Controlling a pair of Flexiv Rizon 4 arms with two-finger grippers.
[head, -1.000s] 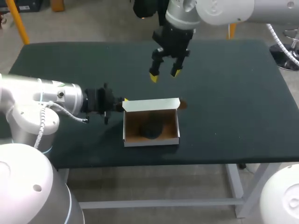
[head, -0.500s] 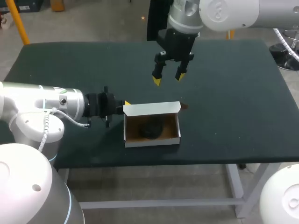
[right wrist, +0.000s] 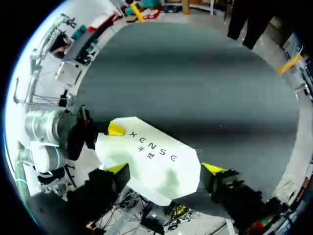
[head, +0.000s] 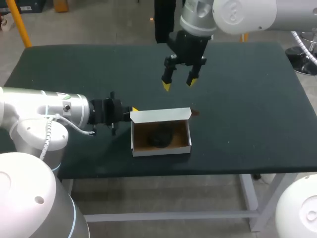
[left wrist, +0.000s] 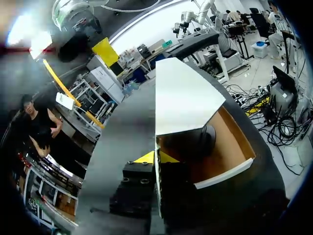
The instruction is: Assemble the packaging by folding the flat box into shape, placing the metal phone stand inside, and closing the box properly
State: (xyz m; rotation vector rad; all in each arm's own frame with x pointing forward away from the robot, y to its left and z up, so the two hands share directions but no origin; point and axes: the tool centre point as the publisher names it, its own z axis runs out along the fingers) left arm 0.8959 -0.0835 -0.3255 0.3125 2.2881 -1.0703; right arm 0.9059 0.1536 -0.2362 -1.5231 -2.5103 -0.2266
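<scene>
My left pincer (head: 132,109), at the middle left of the head view, is clamped on the left end of the open box's raised lid. The box lies on the bench (head: 247,99) just below the centre, with the stand (head: 159,138) inside. My right pincer (head: 178,84) hangs at the upper middle, with its fingers apart.

A broad, dark green table (head: 247,99) on pale grey metal legs (head: 250,198)

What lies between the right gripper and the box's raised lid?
Nothing. In the head view, only bare dark table top separates the open right gripper from the box lid.
</scene>
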